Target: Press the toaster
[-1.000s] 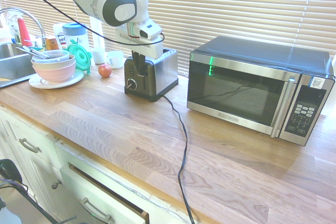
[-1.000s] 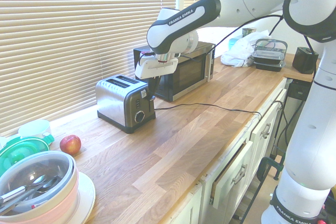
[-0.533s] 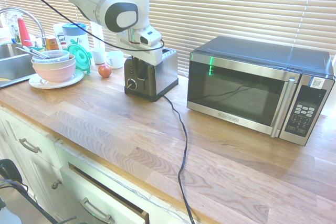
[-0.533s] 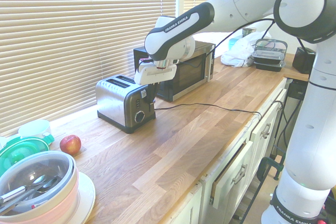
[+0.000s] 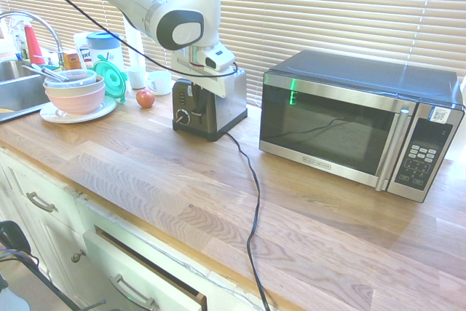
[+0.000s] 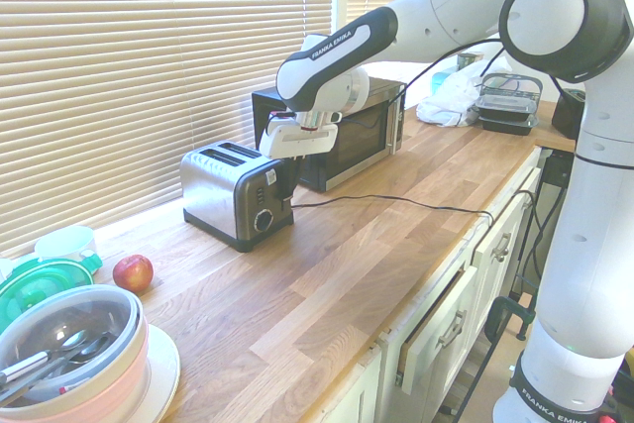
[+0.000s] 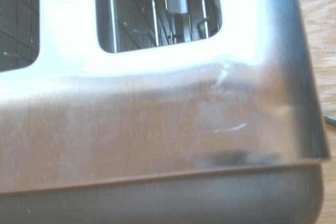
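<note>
In the first exterior view, from left to right, a steel sink (image 5: 22,85) is set into the wooden countertop (image 5: 145,165). Beside it, a white plate (image 5: 54,116) carries nested bowls (image 5: 75,98), the outer one pink, with silverware (image 5: 45,72) lying in the top one. A teal-green lid (image 5: 110,79) leans upright just behind the bowls. A blue-lidded container (image 5: 105,49) stands farther back. Next comes a red apple (image 5: 145,97), with a white mug (image 5: 159,82) just behind it.

Then comes the two-slot toaster (image 5: 229,100), upright on the countertop between the apple and the microwave, its round knob (image 5: 182,116) on the black end. The gripper (image 6: 290,180) is pointed down at that end, close against it; its fingers are shut together, and whether they touch the toaster cannot be told. The toaster's slots are empty of bread in the wrist view. A black cord (image 5: 256,209) runs from beside the toaster toward the counter's front edge. Rightmost stands the steel-and-black microwave (image 5: 328,125), its door closed. Below the counter, a drawer (image 5: 138,271) stands partly open.
</note>
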`<state>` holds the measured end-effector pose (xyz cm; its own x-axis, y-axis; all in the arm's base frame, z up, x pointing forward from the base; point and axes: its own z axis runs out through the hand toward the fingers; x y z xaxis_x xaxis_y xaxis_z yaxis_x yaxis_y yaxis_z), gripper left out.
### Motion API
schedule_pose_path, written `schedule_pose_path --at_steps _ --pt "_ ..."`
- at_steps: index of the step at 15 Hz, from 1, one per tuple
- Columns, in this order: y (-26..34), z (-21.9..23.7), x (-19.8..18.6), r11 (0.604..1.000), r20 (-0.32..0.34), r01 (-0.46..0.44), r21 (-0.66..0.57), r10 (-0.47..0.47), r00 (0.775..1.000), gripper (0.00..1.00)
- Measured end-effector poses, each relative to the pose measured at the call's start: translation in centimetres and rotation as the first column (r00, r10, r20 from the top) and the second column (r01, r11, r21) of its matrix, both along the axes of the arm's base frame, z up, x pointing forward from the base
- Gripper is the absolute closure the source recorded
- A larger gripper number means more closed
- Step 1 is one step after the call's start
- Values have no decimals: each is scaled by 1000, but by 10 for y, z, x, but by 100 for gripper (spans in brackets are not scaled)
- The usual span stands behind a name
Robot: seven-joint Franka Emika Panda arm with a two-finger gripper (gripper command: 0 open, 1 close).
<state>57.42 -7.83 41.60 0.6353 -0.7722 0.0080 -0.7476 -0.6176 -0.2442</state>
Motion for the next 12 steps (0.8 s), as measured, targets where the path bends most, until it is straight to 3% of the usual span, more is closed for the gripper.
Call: schedule_pose_path --at_steps 12 --pt "16 -22 11 1000 -46 -22 20 23 999 100"
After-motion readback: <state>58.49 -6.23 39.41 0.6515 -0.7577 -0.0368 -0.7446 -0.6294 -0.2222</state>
